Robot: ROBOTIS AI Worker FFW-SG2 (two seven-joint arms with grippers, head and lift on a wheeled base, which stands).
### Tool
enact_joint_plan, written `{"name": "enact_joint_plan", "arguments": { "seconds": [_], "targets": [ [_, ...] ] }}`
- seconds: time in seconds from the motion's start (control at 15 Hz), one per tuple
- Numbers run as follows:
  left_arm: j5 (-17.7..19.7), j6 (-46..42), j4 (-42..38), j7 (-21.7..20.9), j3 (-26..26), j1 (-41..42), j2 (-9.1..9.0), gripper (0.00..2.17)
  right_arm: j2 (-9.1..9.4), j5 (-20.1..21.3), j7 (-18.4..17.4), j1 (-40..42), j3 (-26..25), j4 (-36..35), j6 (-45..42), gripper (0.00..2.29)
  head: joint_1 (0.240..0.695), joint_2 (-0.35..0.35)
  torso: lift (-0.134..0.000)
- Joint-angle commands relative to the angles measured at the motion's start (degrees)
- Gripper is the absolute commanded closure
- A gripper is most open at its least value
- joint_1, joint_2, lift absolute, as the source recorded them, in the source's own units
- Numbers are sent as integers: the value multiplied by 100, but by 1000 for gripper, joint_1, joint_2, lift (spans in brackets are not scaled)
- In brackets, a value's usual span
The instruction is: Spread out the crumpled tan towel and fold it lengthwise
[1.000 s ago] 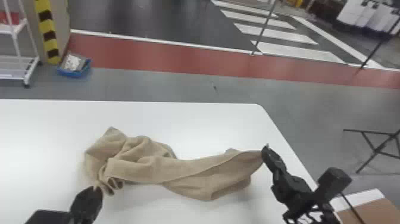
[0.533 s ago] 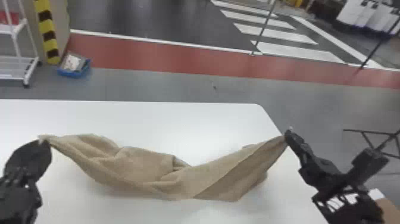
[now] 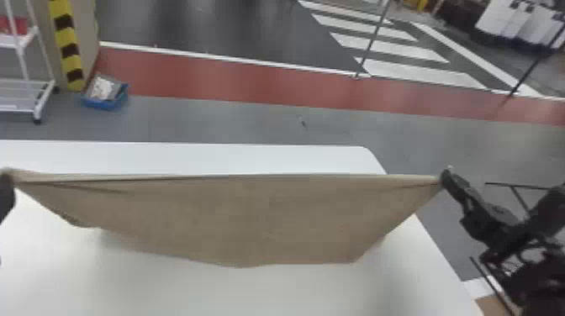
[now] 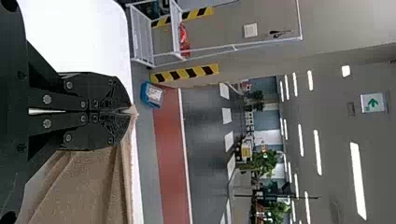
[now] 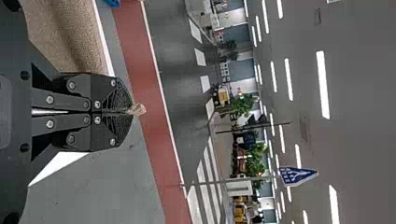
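Head view: towel [image 3: 252,218] taut betw. L gripper [image 4: 130,111] & R gripper [image 5: 130,111], both clamped on it; prob. spreading step; next, lower onto tbl [image 3: 273,290].

My left gripper [image 3: 6,185] sits at the head view's left edge, mostly cut off; its fingers [image 4: 114,93] are pressed together. My right arm [image 3: 510,231] slants up and inward from lower right. Right gripper [image 3: 447,178] well apart from left, fingers [image 5: 112,93] likewise closed.
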Motion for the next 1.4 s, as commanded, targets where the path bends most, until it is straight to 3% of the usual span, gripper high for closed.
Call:
{"name": "enact_joint_plan", "arguments": {
  "seconds": [0.0,0.13,0.27,0.47,0.67,0.73,0.87,1.0,1.13,1.27,1.33],
  "targets": [
    [339,216,644,-65,209,-654,-49,1382,-119,330,49,-469,308,462,32,1328,695,-350,-124],
    [497,199,1321,-171,218,-1348,-49,1379,-101,585,225,-1119,651,1095,-21,1328,695,-350,-124],
    [681,199,2174,-259,183,-2174,-49,1379,57,963,409,-1954,1029,1886,-302,1328,679,-302,-124],
    [743,-83,3553,-320,-169,-3352,-111,1382,285,1596,612,-3026,1460,3178,-1690,1328,633,-220,-124],
    [743,-557,4617,-575,-389,-4310,-260,1379,268,1815,638,-3782,1618,3995,-2517,1328,572,-168,-124],
    [752,-838,4942,-610,-442,-4627,-304,1379,215,1807,647,-4072,1636,4329,-2728,1328,529,-157,-124],
    [716,-1102,5179,-645,-547,-5005,-331,1379,162,1789,664,-4432,1636,4681,-2939,1328,485,-149,-124],
    [716,-1172,4889,-610,-573,-4829,-164,1379,39,1728,849,-4265,1706,4681,-2921,1328,419,-147,-124],
    [725,-1190,4090,-514,-477,-3950,39,1379,-207,1350,1113,-3721,1723,4470,-2780,1328,412,-145,-124],
    [681,-1471,3193,-496,33,-2491,74,1379,-497,743,1323,-2587,1723,3819,-2657,1328,438,-153,-124],
    [655,-1559,2833,-478,235,-1797,65,1379,-550,532,1438,-2033,1653,3477,-2640,1328,501,-163,-124]
  ]
}}
